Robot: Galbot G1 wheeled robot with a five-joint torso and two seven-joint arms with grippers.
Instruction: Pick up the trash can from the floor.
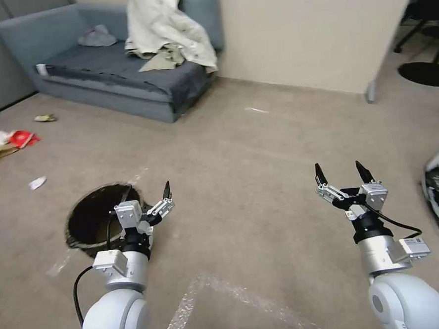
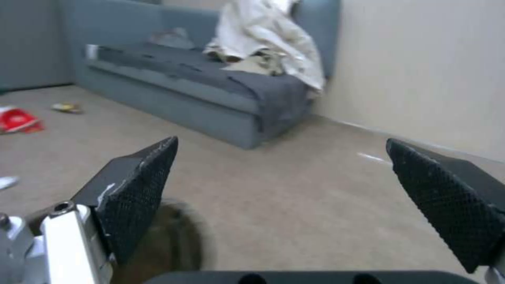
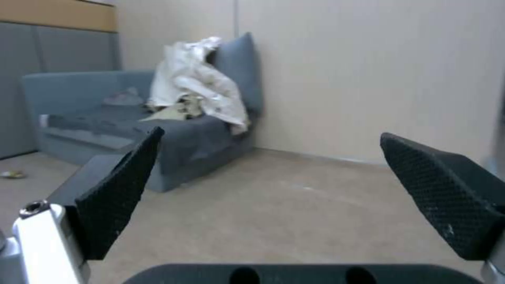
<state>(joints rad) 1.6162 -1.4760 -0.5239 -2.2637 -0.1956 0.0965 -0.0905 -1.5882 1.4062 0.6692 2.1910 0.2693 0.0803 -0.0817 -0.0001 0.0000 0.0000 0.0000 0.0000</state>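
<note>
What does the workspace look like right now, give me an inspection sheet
Surface: floor, beige carpet with tape traces.
Job's things: trash can stands on the floor, black bag over its rim.
Clutter: wrappers and a paper scrap on the carpet.
Grippers: left gripper open at the can's rim; right gripper open, above bare carpet.
Cables: black cable at the right wrist.
Surroundings: grey sofa with crumpled cloth.

An office-like lounge corner: beige carpet floor, a grey-blue sofa with a crumpled pale cloth thrown over it, plain partition walls, and office chair legs nearby.
</note>
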